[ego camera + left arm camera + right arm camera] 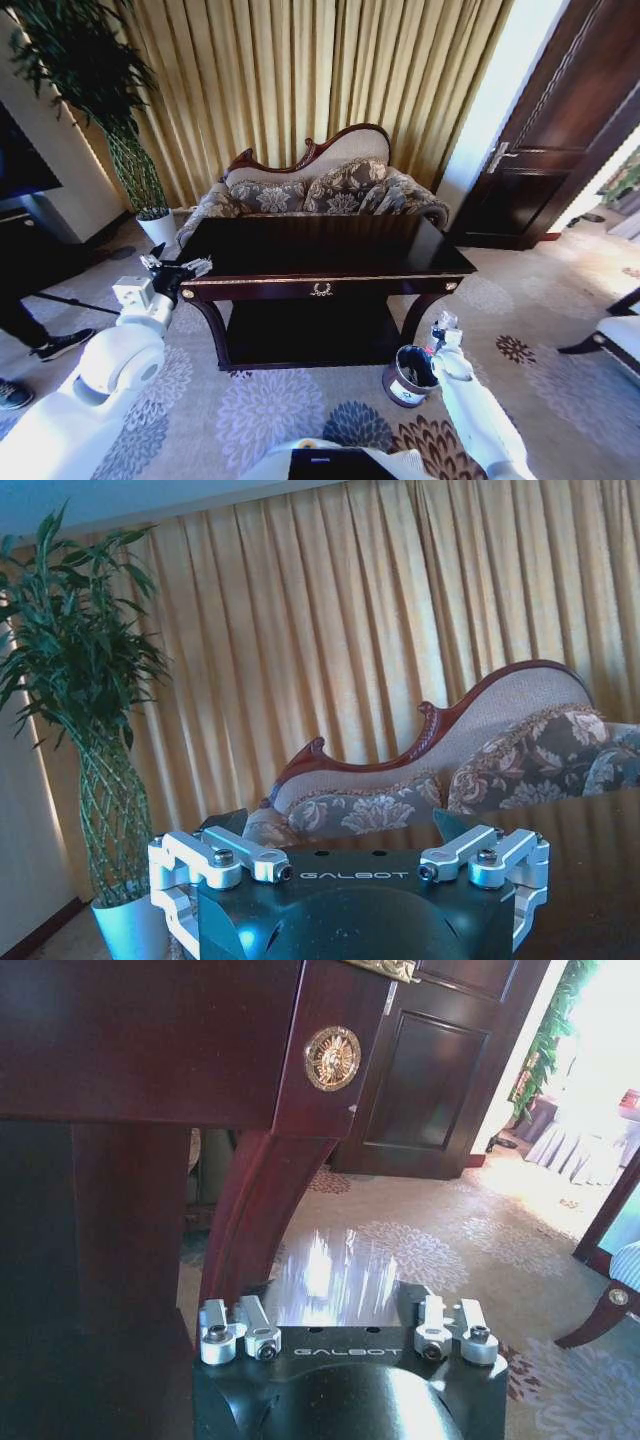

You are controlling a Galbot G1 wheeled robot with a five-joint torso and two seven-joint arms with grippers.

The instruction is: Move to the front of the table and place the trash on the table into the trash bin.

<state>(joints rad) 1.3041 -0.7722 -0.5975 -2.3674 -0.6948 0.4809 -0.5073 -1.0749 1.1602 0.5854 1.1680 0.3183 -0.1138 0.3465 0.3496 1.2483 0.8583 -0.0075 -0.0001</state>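
1 counter [330, 250] is seen, its dark top bare; no trash is made out on it. 1 trash bin [408, 376] stands on the carpet by the front right leg. The left claw [178, 268] is held open and empty at the counter's left corner; the right claw [445, 322], above the bin, is partly open; whether it is moving cannot be told. Risk judged: the left claw striking the corner, the right arm tipping the bin.

My left arm reaches forward and up, elbow bent, wrist level. My left gripper [178, 270] points ahead, its fingers spread apart with nothing between them; the left wrist view shows both finger linkages swung wide. My right arm stretches forward and lower, almost straight. My right gripper [442, 325] tilts downward at its end, and its fingers are partly open, though I cannot tell whether they are moving.
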